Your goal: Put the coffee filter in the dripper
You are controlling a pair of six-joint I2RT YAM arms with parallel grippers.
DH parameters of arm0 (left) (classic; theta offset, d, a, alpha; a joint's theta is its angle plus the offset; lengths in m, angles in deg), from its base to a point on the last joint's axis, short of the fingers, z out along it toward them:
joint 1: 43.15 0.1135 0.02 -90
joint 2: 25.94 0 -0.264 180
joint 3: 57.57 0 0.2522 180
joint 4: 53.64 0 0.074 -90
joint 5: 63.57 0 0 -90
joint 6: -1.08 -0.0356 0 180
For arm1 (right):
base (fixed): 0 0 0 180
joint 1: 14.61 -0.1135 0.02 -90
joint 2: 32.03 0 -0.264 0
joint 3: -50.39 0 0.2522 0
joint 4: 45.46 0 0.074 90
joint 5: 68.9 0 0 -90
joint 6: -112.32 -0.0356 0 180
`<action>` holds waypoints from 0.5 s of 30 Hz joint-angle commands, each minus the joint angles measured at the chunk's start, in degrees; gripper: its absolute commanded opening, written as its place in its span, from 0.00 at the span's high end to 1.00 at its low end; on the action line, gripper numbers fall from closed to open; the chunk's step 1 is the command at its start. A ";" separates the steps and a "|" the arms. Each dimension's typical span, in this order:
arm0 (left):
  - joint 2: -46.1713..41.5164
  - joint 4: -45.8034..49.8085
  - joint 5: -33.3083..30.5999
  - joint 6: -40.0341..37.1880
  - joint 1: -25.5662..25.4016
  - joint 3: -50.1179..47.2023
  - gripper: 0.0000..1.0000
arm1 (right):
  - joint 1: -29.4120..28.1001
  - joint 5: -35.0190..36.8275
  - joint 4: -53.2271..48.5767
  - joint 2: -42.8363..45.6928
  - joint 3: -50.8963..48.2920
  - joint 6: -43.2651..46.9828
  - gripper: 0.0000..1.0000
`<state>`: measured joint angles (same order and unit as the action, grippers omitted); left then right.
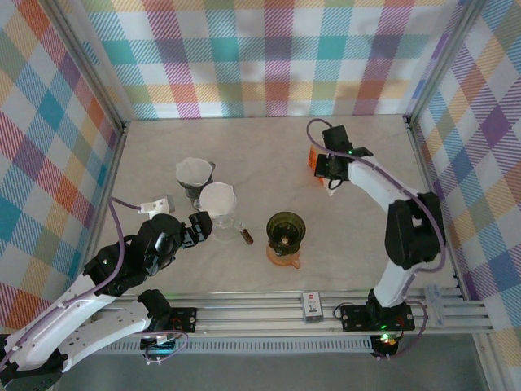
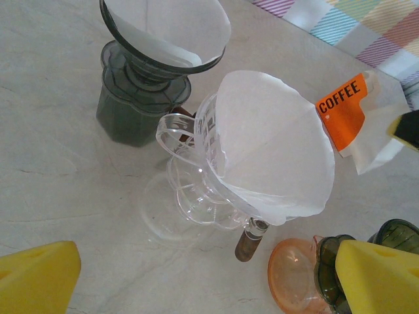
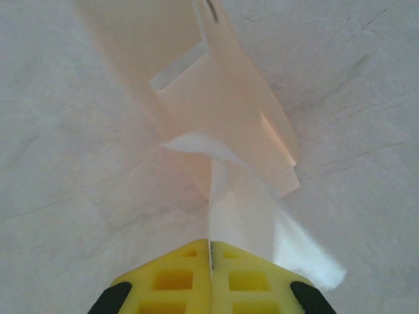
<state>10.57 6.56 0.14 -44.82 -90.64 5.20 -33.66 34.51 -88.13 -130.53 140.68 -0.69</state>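
- The coffee filter [image 3: 242, 209] is showing as a thin, white, slightly translucent sheet, curling and creased. One edge is running straight into the right gripper [image 3: 209, 252].
- The right gripper's yellow fingers are pressing flat together, clamping that edge of the paper.
- The filter is being held above the right side of the table [image 1: 366, 269], touching a pale pack [image 3: 196, 98]. In the left wrist view the pack is wearing an orange COFFEE label.
- The green dripper [image 1: 285, 230] is standing empty on an orange glass jug near the table's middle, well apart from the filter.
- The clear dripper [image 2: 196, 190] is holding a white paper cone [image 2: 275, 144]. The dark dripper [image 2: 131, 111] just behind it is holding another.
- A small brown handle [image 2: 247, 245] is sticking out at the clear dripper's foot, between it and the orange jug.
- The left gripper [image 2: 208, 255] is hanging with its jaws wide apart, holding nothing, just beside the clear dripper.
- Bare table is lying between the filter and the green dripper.
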 commanded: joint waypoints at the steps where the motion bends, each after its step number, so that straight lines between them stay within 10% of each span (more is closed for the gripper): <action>1: -0.52 0.02 -1.41 -0.80 0.58 1.60 0.00 | -1.94 -1.23 1.56 8.12 -2.73 1.57 1.00; 15: 0.18 -1.00 -0.91 -1.69 0.62 2.30 0.00 | -11.97 -14.42 -17.61 29.88 0.35 7.04 1.00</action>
<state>10.70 6.54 0.16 -45.24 -90.64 5.25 -44.02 25.20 -98.03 -102.66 137.97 3.53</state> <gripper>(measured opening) 0.999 0.064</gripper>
